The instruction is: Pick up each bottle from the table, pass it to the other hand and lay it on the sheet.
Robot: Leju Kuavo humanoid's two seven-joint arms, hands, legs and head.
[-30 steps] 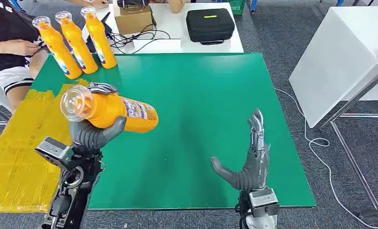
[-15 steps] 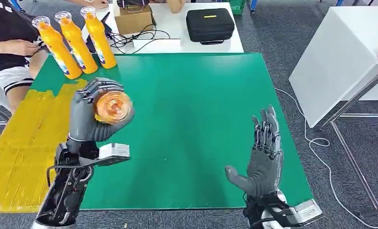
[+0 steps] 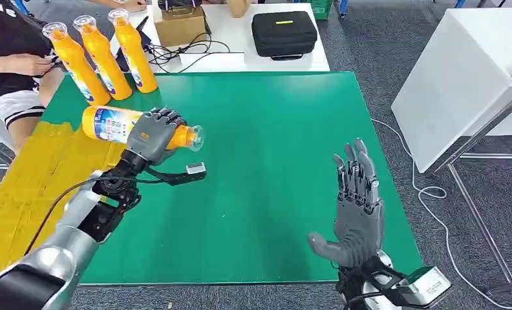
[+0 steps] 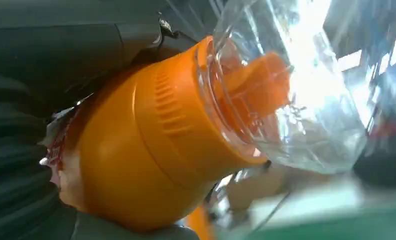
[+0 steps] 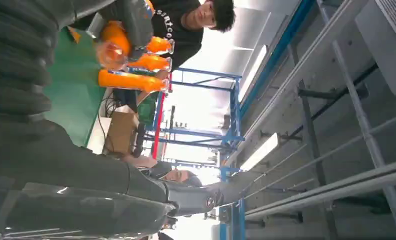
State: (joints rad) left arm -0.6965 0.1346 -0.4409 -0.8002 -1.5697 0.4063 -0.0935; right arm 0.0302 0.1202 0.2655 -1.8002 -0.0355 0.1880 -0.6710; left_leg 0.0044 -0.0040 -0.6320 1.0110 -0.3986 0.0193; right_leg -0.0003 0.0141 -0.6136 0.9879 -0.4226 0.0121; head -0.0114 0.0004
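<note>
A: Bottle (image 3: 121, 124) first: where is it?

B: Lying level in the left hand (image 3: 151, 134), above the green table (image 3: 273, 161). The fingers wrap its upper body near the neck; the clear cap juts out past them toward the right hand, and the labelled base sticks out the other way, over the yellow sheet (image 3: 27, 194).

A: And the right hand (image 3: 357, 206)?

B: Held up over the table's near right part, palm facing the bottle, fingers spread, thumb out, holding nothing. Well apart from the left hand.

A: So where should the bottle go?

B: My judgement: have the left hand itself lay it on the yellow sheet. The left should let go only once the bottle lies there.

A: Risks?

B: Three more bottles (image 3: 101, 57) stand beyond the left hand; I'd keep the swinging base away from them.
</note>
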